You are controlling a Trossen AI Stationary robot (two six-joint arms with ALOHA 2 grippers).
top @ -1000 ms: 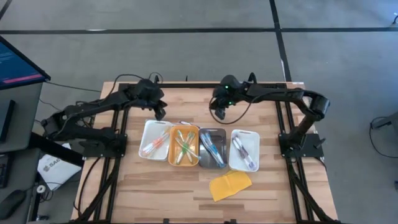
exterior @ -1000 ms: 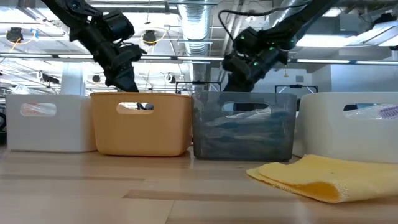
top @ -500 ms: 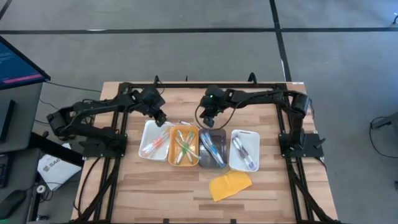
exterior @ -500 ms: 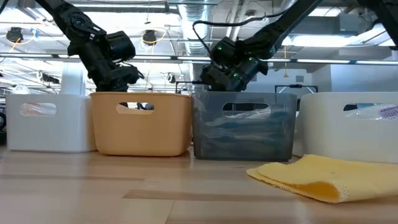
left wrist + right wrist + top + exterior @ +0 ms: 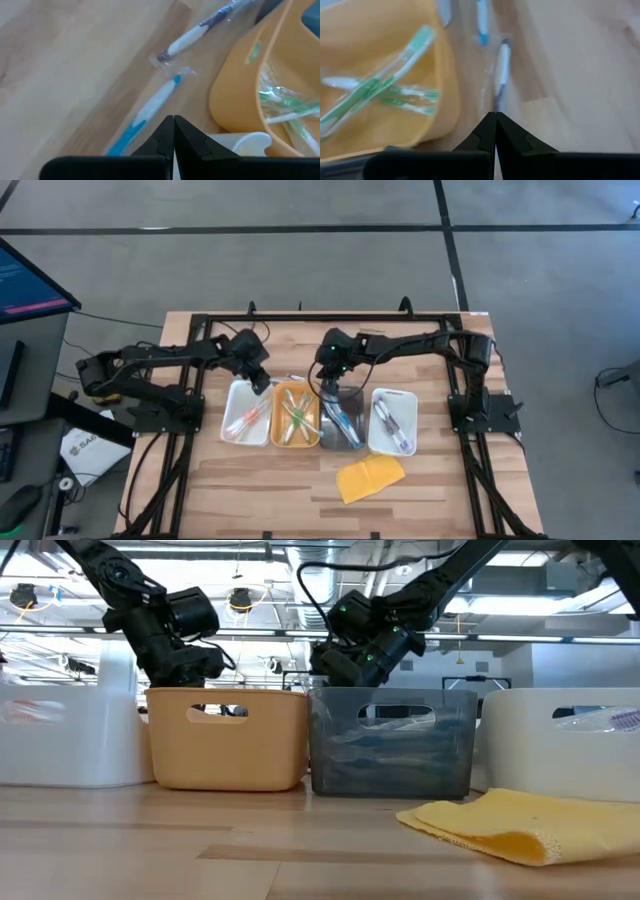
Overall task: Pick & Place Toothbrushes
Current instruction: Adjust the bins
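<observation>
Left gripper (image 5: 173,131): fingers closed, empty, above the far rim of the white tray (image 5: 236,397). Right gripper (image 5: 495,127): closed, empty, near the grey tray (image 5: 351,440). Two toothbrushes (image 5: 150,107), apparently wrapped, lie on the table (image 5: 420,480) behind the orange tray (image 5: 279,438).

Trays (image 5: 394,421) on desk (image 5: 250,480): four in a row — two white, one orange (image 5: 296,415), one grey (image 5: 342,419). All four hold toothbrushes; exact count inside each cannot be told.

Loose toothbrushes on bare desk: two, a blue-and-white one (image 5: 145,110) just ahead of the left pincer (image 5: 173,131), a white one with dark end (image 5: 200,31) farther out.

Yellow pad (image 5: 370,477): one.

Arms: two. Pincers: two, left and right (image 5: 495,127), both with fingers pressed together.
</observation>
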